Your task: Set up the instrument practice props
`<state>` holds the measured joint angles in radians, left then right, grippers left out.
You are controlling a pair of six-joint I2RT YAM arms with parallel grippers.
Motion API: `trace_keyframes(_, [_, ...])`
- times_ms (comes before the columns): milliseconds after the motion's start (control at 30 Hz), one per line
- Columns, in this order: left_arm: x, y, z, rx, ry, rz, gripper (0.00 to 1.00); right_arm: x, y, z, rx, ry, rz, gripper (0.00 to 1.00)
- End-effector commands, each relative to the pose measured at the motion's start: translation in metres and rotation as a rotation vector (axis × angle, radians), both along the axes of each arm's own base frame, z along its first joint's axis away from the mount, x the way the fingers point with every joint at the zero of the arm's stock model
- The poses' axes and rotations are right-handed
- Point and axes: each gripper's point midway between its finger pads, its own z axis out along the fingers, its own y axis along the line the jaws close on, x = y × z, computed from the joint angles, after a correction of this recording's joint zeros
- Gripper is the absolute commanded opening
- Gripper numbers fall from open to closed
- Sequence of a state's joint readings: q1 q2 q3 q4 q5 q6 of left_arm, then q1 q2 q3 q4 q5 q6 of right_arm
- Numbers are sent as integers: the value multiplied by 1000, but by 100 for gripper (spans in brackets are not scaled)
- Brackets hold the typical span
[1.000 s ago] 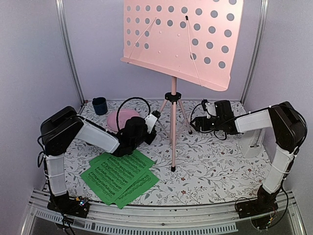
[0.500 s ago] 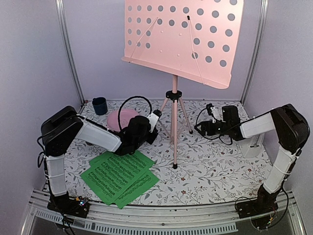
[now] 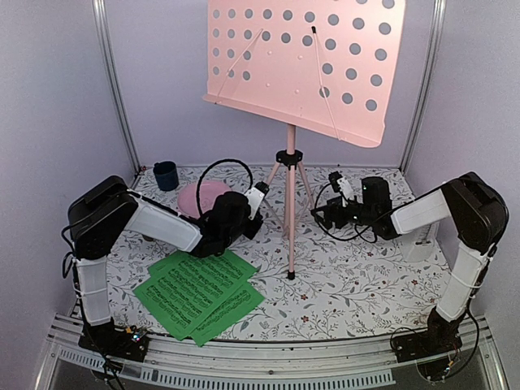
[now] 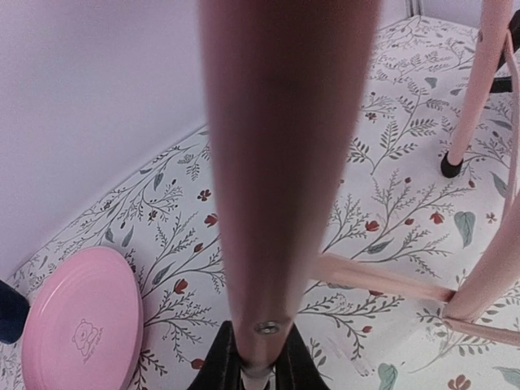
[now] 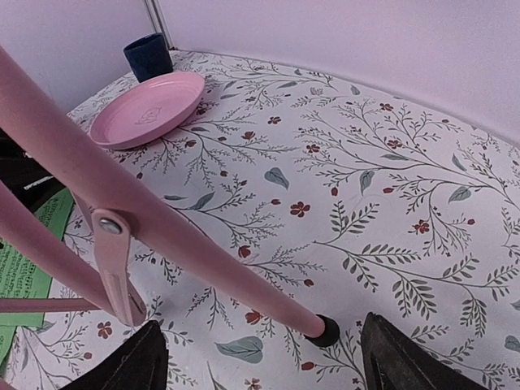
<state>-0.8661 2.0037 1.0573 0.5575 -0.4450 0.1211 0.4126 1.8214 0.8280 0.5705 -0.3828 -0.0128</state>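
The pink music stand [image 3: 289, 203] stood upright on its tripod near the middle of the floral table [image 3: 357, 276], its perforated desk [image 3: 296, 65] high above. The left gripper [image 4: 256, 370] was clamped on one tripod leg, its fingers [image 4: 218, 366] pressed against either side of the tube. The right gripper [image 5: 264, 357] was spread wide low over the table, the black-capped foot [image 5: 325, 329] of another leg lying between its fingers and touching neither. The green sheet-music pages [image 3: 199, 292] lay fanned flat in front of the left arm. The white metronome [image 3: 424, 240] sat behind the right forearm, partly hidden. The pink plate [image 3: 199, 195] and dark blue cup [image 3: 166, 175] were at the back left
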Motion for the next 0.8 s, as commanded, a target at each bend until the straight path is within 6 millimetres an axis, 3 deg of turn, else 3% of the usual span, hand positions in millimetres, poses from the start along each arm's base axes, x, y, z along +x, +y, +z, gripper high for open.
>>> trace_keyframes(0, [-9, -14, -5, -11, 36, -77, 1, 13, 10, 8, -41, -120, 28, 82])
trace_keyframes(233, [-10, -20, -4, -30, 44, -94, 2, 22, 16, 8, -48, -139, 32, 71])
trace_keyframes(467, [-11, -20, -7, -32, 58, -92, 2, 40, 3, 16, -101, -142, -79, 68])
trace_keyframes(633, [-11, -23, -5, -30, 55, -100, 3, 39, 5, 26, -133, -209, -46, 63])
trace_keyframes(767, [-10, -25, -2, -30, 51, -106, 3, 36, 10, 34, -168, -286, 19, 52])
